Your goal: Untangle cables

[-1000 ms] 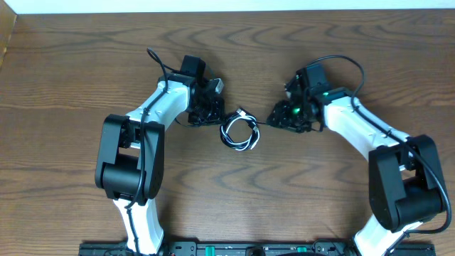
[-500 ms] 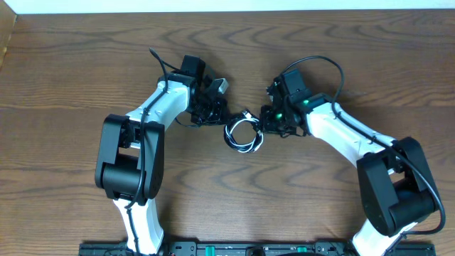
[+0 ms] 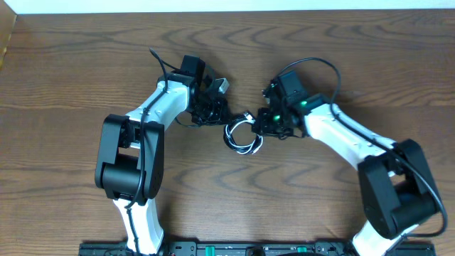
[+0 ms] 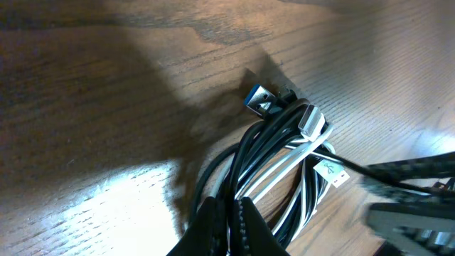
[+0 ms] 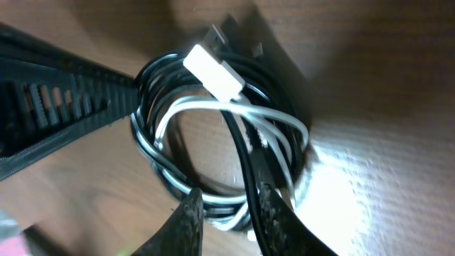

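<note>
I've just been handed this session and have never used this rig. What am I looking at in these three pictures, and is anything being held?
You are seeing two white-and-black robot arms at a wooden table. The wide picture looks straight down. In it the left arm and the right arm reach toward a small bundle between them. The other two pictures come from cameras on the wrists, each looking past that arm's own fingers. The bundle is a black cable and a white cable coiled together. The left end effector is closed at the bundle's edge; whether it pinches a strand is unclear. The right end effector is open, its fingers straddling some strands.
</note>
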`<state>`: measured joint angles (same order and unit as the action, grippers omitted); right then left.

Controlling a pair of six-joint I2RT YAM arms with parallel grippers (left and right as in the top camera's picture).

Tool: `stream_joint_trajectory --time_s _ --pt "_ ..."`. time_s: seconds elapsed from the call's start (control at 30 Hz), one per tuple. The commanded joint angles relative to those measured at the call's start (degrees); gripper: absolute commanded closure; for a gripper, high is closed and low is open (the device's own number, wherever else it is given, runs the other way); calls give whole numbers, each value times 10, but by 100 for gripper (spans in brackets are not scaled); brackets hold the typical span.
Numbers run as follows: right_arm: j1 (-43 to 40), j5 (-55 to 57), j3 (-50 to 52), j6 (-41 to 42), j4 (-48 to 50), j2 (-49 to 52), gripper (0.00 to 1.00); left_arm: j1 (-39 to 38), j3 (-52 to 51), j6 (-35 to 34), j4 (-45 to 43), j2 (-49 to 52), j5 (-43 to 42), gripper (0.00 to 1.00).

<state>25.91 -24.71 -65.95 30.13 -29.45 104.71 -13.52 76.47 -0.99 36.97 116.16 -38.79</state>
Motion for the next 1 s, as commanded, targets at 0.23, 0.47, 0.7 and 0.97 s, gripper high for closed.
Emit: stream_joint_trajectory --time_s 0.23,0.47,0.7,0.97 --pt "-60 16 -16 -37 -87 -52 69 1 -3 14 -2 7 -11 93" --pt "-59 21 -16 -37 -91 -52 74 1 -3 14 -2 7 -11 93" --pt "-58 21 -16 -37 -92 -52 97 1 -3 14 -2 7 -11 93" --pt "-49 96 -15 -47 -106 -52 65 1 -3 14 -2 7 -11 92"
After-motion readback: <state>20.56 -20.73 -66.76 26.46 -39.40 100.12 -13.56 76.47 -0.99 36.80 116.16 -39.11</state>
